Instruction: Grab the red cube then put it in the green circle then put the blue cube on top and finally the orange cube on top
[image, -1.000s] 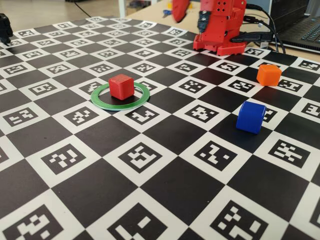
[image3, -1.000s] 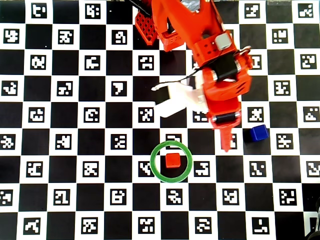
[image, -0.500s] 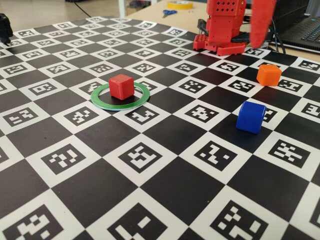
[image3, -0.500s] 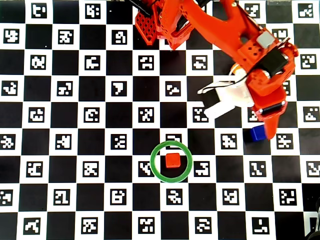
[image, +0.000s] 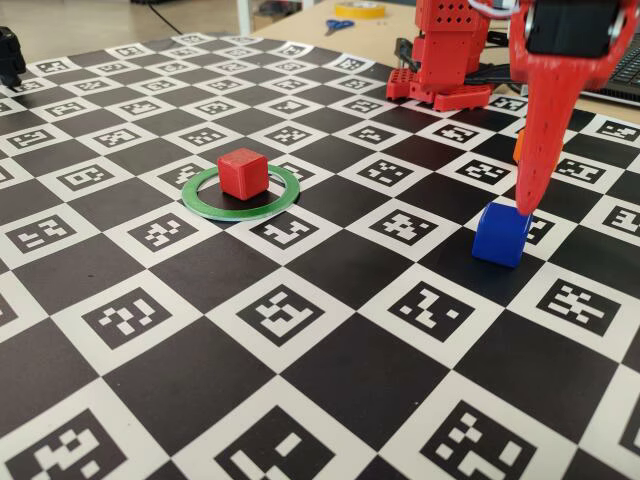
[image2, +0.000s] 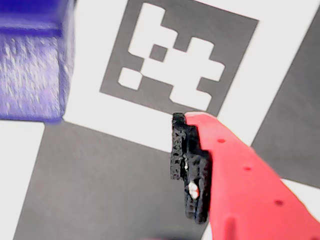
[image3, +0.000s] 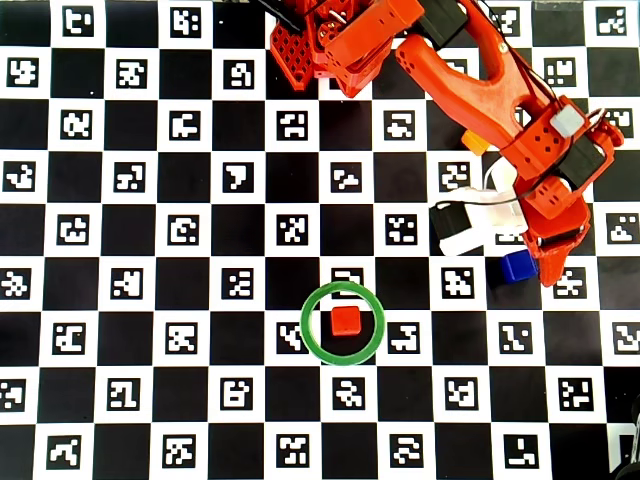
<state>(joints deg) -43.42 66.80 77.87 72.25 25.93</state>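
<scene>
The matte red cube (image: 242, 172) sat inside the thin flat green circle (image: 207, 207) on the checkered, marker-printed table (image: 330, 370). Well off to the right in the fixed view, the blue cube (image: 501, 233), round-edged, stood under the red tool (image: 524, 205), 1 fingertip clear of it, off to its side; I could not tell how the jaws stood. The orange cube (image3: 476, 142) peeked out beside the arm.

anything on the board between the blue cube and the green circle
Nothing: in the overhead view the stretch between the blue cube and the green circle is bare checkered board. The fixed view agrees.
</scene>
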